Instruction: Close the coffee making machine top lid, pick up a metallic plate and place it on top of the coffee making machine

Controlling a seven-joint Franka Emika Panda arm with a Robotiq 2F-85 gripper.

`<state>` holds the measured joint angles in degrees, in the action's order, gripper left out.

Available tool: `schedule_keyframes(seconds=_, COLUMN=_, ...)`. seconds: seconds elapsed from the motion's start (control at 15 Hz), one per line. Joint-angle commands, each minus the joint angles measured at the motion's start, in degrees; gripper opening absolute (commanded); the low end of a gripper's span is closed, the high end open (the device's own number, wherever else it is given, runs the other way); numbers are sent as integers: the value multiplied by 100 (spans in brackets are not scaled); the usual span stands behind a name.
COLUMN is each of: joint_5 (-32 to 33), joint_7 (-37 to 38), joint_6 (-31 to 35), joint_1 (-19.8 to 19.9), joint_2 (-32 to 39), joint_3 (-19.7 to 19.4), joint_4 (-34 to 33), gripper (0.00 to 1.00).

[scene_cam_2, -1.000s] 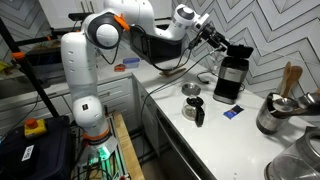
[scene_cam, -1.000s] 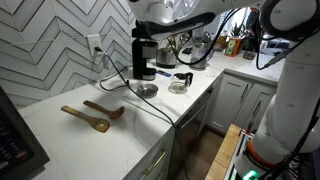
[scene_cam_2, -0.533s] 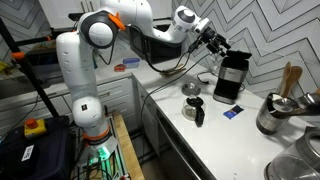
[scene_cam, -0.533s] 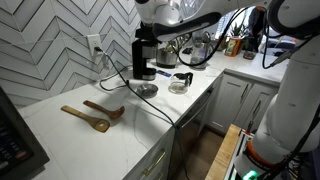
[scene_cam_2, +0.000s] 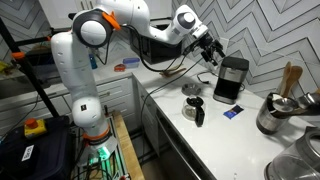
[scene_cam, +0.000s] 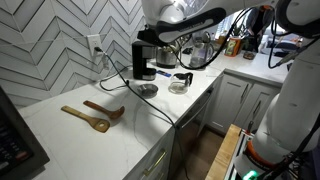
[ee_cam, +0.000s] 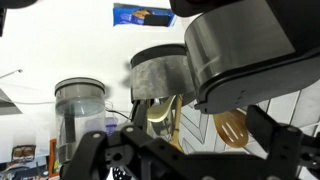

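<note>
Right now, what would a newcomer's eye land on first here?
The white robot arm reaches over the white counter, its tool by the top of the black drip coffee maker. A shiny metallic plate lies on the counter before the machine, two wooden spoons further along.

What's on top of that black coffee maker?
Nothing shows on the coffee maker; the metal plate lies on the counter. The gripper hides part of its top.
</note>
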<state>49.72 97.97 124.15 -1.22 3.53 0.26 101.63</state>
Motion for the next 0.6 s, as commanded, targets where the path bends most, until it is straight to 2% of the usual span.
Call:
schedule_keyframes(seconds=0.0, joint_5=-1045, joint_7=-603, joint_6=606, joint_1=69, joint_2=-365, joint_3=1, joint_4=532, gripper=100)
schedule_keyframes(seconds=0.53, joint_5=-3740, joint_7=-3225, joint_6=1152, joint_1=-28, joint_2=-1020, joint_3=77, joint_4=1604, gripper=100)
